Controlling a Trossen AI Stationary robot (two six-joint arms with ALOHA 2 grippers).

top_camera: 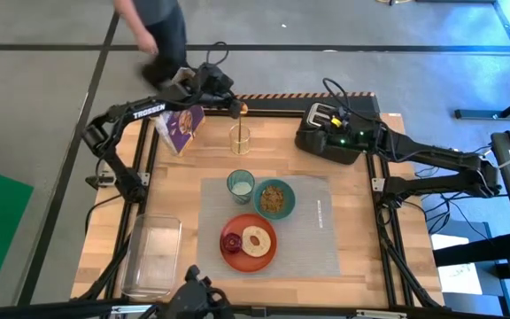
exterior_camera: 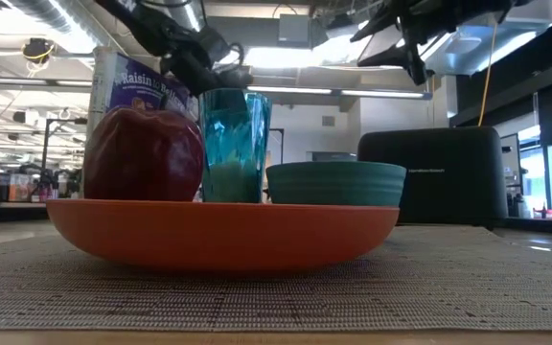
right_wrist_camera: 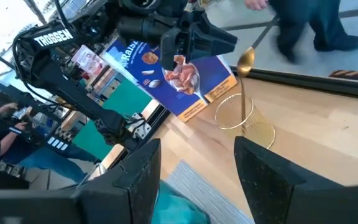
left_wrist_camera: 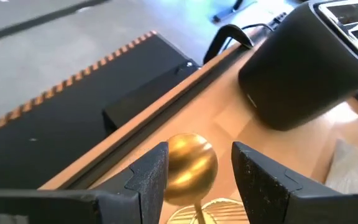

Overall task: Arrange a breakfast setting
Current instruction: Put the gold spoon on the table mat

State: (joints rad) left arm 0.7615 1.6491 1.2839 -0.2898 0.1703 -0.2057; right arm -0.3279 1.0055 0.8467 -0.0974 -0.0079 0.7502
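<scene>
Left gripper reaches over the table's far edge, fingers parted. Right gripper hovers at the far right, fingers apart.

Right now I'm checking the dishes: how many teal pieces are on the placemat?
2: the teal cup at the grey placemat's far left corner, and the teal bowl beside it. None seems hidden.

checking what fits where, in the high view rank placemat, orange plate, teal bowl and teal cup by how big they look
1. Placemat, clearly the largest.
2. Orange plate.
3. Teal bowl, somewhat smaller than the plate.
4. Teal cup, the smallest.
All lie flat under the overhead camera, so nearness hardly skews the order.
</scene>
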